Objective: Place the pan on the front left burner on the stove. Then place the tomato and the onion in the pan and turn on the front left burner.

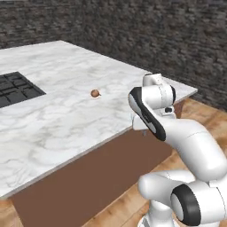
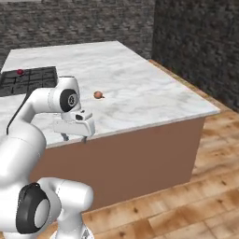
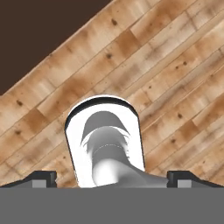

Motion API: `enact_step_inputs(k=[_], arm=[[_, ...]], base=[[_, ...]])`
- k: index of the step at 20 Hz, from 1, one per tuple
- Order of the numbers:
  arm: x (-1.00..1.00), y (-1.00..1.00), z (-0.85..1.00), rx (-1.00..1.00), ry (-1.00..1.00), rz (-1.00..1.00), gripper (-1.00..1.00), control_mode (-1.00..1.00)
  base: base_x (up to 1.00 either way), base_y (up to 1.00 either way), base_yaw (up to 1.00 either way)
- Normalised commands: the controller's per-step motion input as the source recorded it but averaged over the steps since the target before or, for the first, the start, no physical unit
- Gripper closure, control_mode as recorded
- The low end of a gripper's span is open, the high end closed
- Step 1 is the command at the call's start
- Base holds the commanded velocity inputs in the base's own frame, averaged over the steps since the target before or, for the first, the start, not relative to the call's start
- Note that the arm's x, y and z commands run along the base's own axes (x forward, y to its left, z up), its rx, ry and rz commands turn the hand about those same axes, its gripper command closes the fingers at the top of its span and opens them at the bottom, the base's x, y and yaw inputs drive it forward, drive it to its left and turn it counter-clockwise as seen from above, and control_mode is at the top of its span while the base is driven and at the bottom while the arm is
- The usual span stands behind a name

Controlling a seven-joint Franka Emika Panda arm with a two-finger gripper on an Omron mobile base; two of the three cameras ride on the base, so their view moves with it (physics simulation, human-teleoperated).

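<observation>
Right base view has the claw [image 2: 74,138] hanging off the near edge of the marble table [image 2: 140,93], pointing down with its jaws spread wide and nothing between them, in front of the brown table side. On the table, the onion [image 2: 98,95] lies alone on bare marble, well apart from the claw, while the tomato [image 2: 20,72] sits on the black grates of the stove [image 2: 28,80] at the far left. Hand view looks down on the plank floor [image 3: 166,65].
</observation>
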Motion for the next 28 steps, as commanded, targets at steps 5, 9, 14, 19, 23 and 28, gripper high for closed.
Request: enact_step_inputs(k=[5, 9, 14, 19, 23, 28], arm=[[0.00, 0.00, 0.00, 0.00, 0.00, 0.00, -1.00, 1.00], [0.00, 0.00, 0.00, 0.00, 0.00, 0.00, -1.00, 1.00], [0.00, 0.00, 0.00, 0.00, 0.00, 0.00, -1.00, 1.00], [0.00, 0.00, 0.00, 0.00, 0.00, 0.00, -1.00, 1.00], [0.00, 0.00, 0.00, 0.00, 0.00, 0.00, -1.00, 1.00], [0.00, 0.00, 0.00, 0.00, 0.00, 0.00, -1.00, 1.00]], base=[[0.08, -0.85, 0.50], [0.17, -0.99, 0.44], [0.30, -0.87, 0.39], [0.66, -0.16, 0.24], [0.70, 0.02, 0.10], [0.64, 0.15, 0.00]])
